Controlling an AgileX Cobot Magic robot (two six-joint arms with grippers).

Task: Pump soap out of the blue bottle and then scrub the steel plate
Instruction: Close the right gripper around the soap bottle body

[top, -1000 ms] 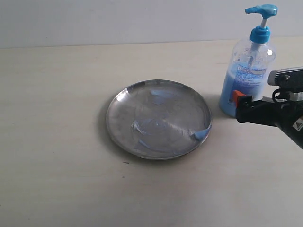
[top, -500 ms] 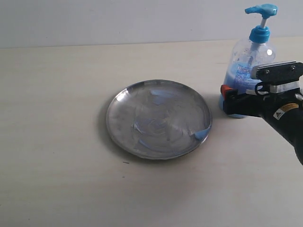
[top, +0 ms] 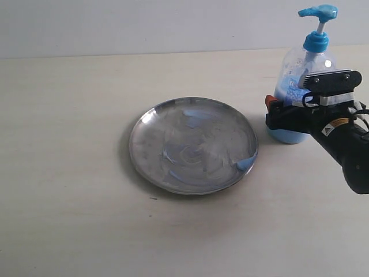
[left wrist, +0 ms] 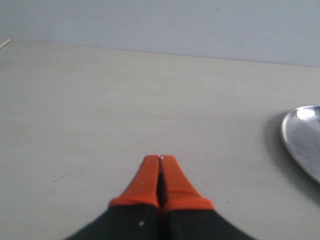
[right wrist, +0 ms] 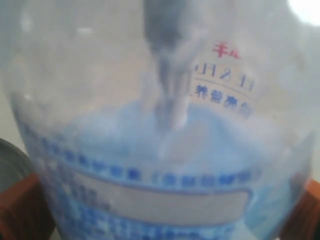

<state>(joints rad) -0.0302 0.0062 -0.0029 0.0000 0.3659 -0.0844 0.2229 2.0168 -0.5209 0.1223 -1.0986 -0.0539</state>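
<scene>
— Orange pads of my right gripper stand spread wide either side of the bottle's lower body. I am not squeezing it.
— How does it stand?
— Upright, with the pump head straight above my jaws. The plate lies to the left, smeared with soap.
— Left gripper?
— Pinched shut and empty, off past the plate. The right is far nearer.

Blue-capped clear bottle, silver plate, pale-blue soap
</scene>
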